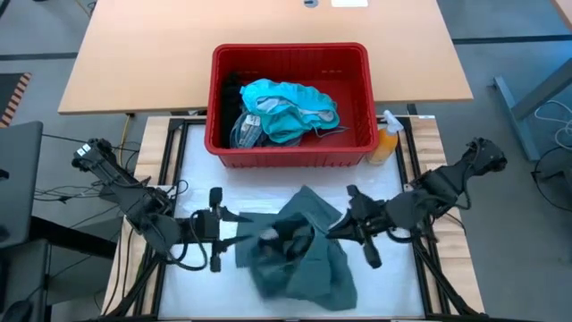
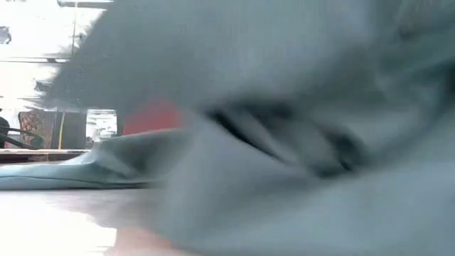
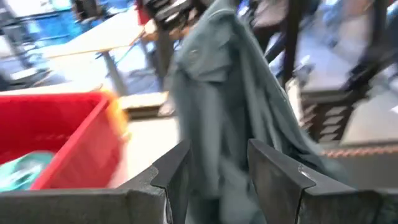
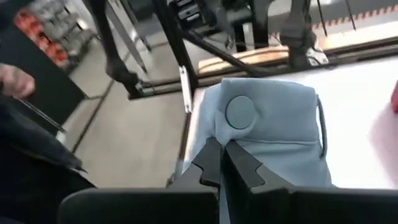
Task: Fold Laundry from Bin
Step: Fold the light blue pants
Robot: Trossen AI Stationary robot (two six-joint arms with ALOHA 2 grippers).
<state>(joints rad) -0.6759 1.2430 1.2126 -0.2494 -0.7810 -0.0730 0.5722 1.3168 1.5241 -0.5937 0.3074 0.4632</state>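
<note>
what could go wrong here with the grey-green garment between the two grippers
1. The right gripper pinches only the edge of the grey-green garment; it may slip free.
2. The left gripper is open in front of hanging cloth, so it may close on several bunched layers.
3. The orange bottle stands beside the red bin; a swinging arm might topple it.

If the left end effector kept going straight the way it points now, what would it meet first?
The dull grey-green soft garment: it hangs ahead of the left end effector's open fingers, and depth is hard to judge.
</note>
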